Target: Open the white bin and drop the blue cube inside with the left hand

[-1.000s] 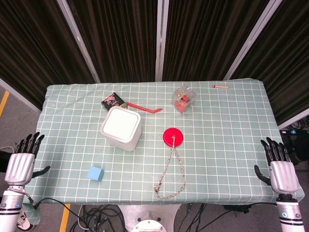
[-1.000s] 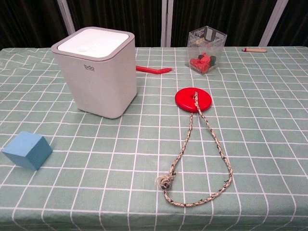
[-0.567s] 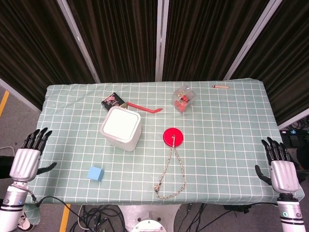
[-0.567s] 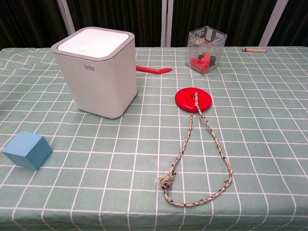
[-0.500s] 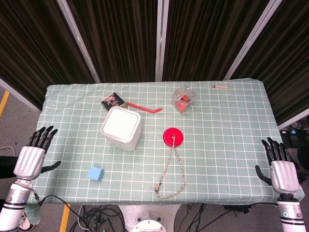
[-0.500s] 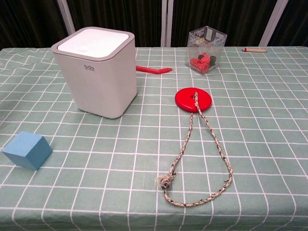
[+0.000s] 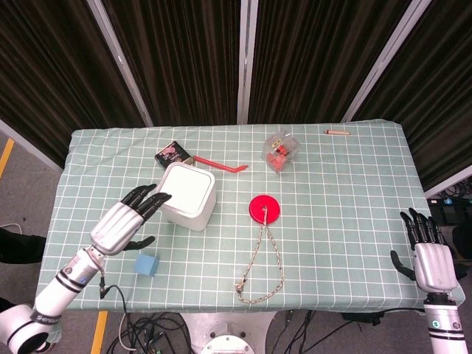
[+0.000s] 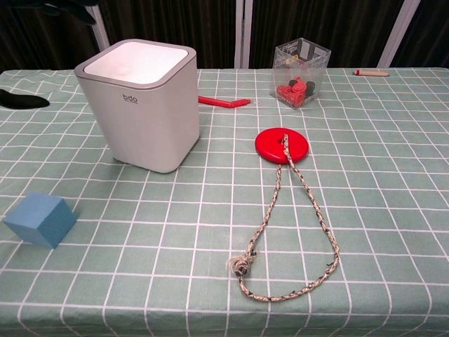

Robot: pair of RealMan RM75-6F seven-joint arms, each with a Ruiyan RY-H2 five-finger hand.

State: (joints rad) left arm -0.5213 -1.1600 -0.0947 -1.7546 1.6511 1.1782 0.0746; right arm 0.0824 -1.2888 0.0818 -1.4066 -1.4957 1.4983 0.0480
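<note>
The white bin (image 7: 185, 195) (image 8: 142, 102) stands left of the table's middle with its lid down. A blue cube (image 7: 146, 265) (image 8: 40, 220) lies on the cloth near the front left, in front of the bin. My left hand (image 7: 127, 221) hovers open over the table, fingers spread, with its fingertips (image 7: 156, 198) close to the bin's left top edge; the chest view catches only dark fingertips (image 8: 70, 8) at its top left. My right hand (image 7: 429, 254) hangs open over the table's right front corner, holding nothing.
A red disc (image 7: 264, 209) with a looped rope (image 7: 259, 265) lies in the middle. At the back are a clear box of red parts (image 7: 280, 150), a red straw (image 7: 220, 164), a small dark pack (image 7: 172, 155) and a pencil (image 7: 338, 131).
My left hand has swung from beside the table's left edge in over the cloth, up to the bin's left side. The right hand, bin and cube have not moved.
</note>
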